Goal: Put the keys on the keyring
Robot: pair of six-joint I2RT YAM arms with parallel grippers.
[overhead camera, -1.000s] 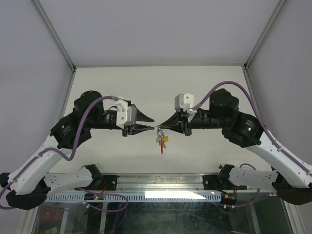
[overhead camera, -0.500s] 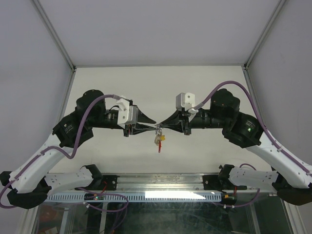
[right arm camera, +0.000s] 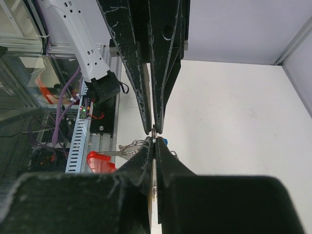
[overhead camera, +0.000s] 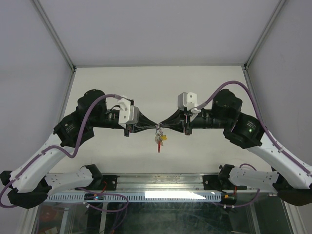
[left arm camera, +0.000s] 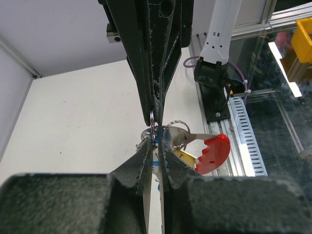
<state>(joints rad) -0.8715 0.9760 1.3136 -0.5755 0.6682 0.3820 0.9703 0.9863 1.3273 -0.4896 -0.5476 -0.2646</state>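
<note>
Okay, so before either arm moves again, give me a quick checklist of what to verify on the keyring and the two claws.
1. Right claw shut on the keyring: ok.
2. Left claw gripping the keyring too: cannot tell; its jaws stand close, with a sliver of gap.
3. Keys hanging from the keyring, below where the claws meet: ok.
4. Every key threaded on: cannot tell; the coloured heads bunch together.
5. The two claws clear of each other: cannot tell; they almost meet at the keyring.

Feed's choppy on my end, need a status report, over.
Tip to tip: left gripper and right gripper both pinch keyring. Bunched keys hang from it. No obstruction seen.
</note>
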